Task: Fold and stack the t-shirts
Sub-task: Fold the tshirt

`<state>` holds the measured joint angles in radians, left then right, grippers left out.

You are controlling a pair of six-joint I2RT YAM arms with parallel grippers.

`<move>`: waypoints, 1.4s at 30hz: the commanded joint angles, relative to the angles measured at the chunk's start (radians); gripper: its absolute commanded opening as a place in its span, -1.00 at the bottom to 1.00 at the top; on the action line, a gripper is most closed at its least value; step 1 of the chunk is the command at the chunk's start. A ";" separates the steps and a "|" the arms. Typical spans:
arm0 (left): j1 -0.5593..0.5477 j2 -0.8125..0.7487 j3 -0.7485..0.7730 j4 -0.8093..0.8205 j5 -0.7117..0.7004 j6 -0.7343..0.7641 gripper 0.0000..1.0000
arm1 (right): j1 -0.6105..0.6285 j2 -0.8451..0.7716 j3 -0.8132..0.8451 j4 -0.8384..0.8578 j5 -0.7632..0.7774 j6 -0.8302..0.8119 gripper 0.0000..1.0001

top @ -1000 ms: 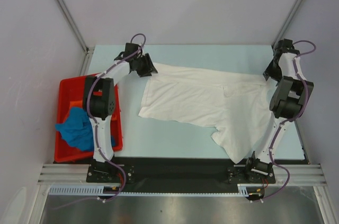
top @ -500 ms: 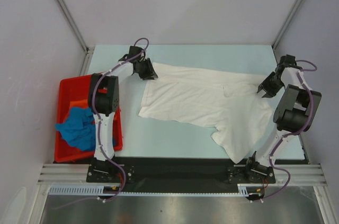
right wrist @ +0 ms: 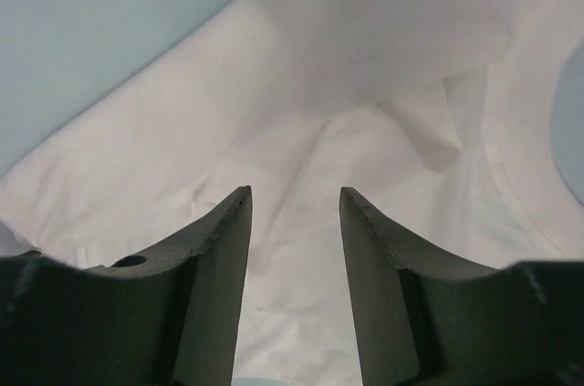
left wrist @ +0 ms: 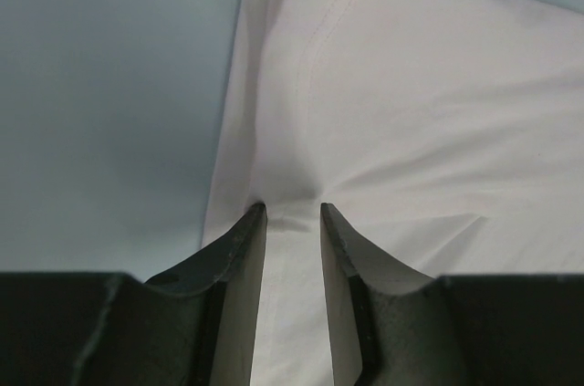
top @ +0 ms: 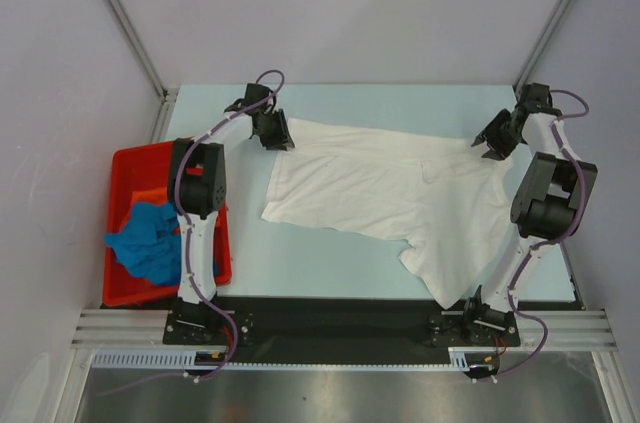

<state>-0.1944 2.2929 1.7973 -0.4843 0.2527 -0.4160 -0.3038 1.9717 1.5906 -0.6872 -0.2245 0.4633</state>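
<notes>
A white t-shirt (top: 390,188) lies spread out, creased, across the pale blue table. My left gripper (top: 275,133) is at its far left corner. In the left wrist view the jaws (left wrist: 291,208) stand a narrow gap apart with the tips pressed on the cloth (left wrist: 411,112), which puckers between them. My right gripper (top: 490,140) is at the far right corner, and its jaws (right wrist: 294,193) are open just above the white cloth (right wrist: 301,103). A blue t-shirt (top: 145,238) lies crumpled over an orange one (top: 140,198) in the bin.
A red plastic bin (top: 135,153) stands at the table's left edge beside the left arm. Bare table (top: 330,263) shows near the shirt's front edge. Grey walls and frame posts close in the back and sides.
My right gripper swung toward me, then back out and left to the shirt's far right corner. My left gripper shifted slightly at the far left corner. The shirt has kept its shape.
</notes>
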 commanded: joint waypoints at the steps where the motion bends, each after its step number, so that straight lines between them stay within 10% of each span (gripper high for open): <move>1: 0.000 0.000 0.033 -0.027 -0.030 0.039 -0.27 | 0.014 0.076 0.075 -0.021 0.043 -0.008 -0.03; 8: -0.004 -0.026 0.034 -0.016 0.014 0.029 -0.26 | 0.068 0.127 0.137 -0.077 0.132 0.020 -0.40; 17: -0.043 -0.104 0.000 0.012 0.049 0.011 -0.27 | 0.114 0.162 0.152 -0.149 0.214 0.147 -0.08; 36: -0.045 -0.115 0.007 0.012 0.071 0.014 -0.26 | 0.138 0.308 0.318 -0.262 0.350 0.205 -0.32; 42: -0.045 -0.118 0.008 0.012 0.072 0.014 -0.25 | 0.134 0.305 0.322 -0.276 0.341 0.199 -0.66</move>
<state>-0.2382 2.2551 1.7954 -0.4820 0.3023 -0.4095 -0.1665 2.2730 1.8763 -0.9447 0.0978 0.6540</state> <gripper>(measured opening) 0.375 0.198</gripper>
